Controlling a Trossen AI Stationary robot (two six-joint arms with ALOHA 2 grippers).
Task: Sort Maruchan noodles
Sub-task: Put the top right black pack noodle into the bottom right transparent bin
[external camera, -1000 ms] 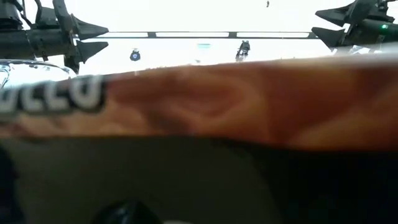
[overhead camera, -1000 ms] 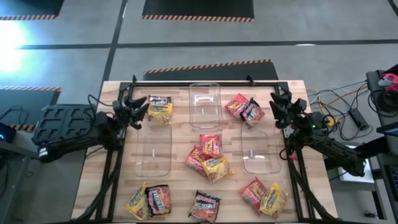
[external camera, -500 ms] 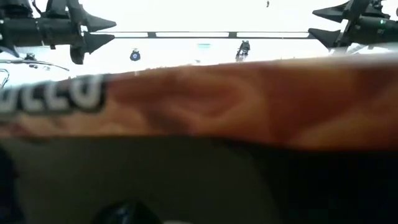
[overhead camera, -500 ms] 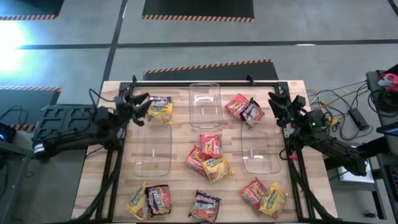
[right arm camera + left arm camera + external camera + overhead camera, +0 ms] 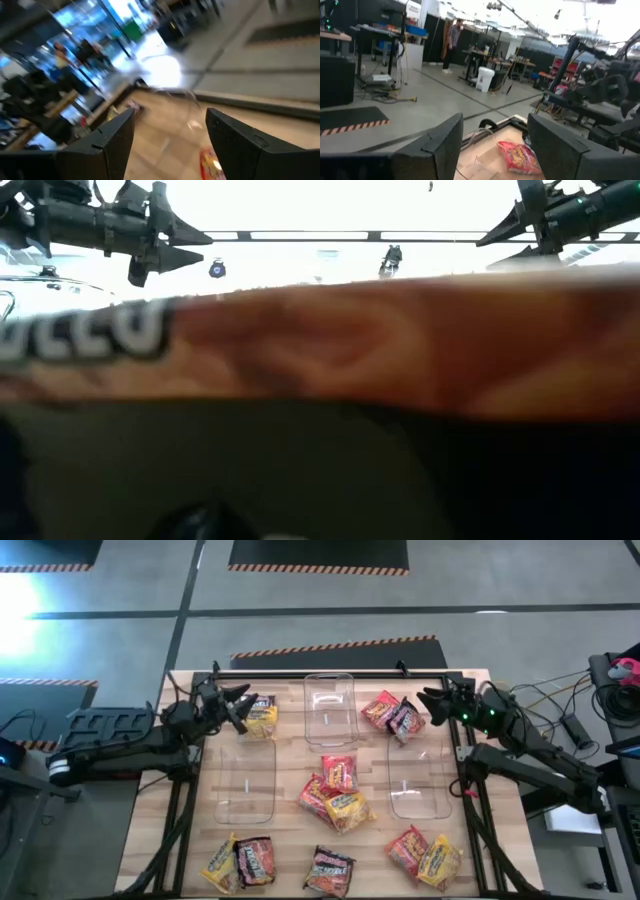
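While a blurred packet (image 5: 320, 350) blocks my low view, both grippers, left (image 5: 240, 701) and right (image 5: 424, 700), jaws apart and empty, have swung inward.

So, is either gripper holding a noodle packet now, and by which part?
Nothing is held. The left gripper and right gripper are both open, above the table, with empty gaps.

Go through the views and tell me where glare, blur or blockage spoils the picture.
High view: sharp, glare only on the floor at top left. Low view: a blurred packet blocks most of it, background blown out. Left wrist view: mildly soft. Right wrist view: smeared by motion blur.
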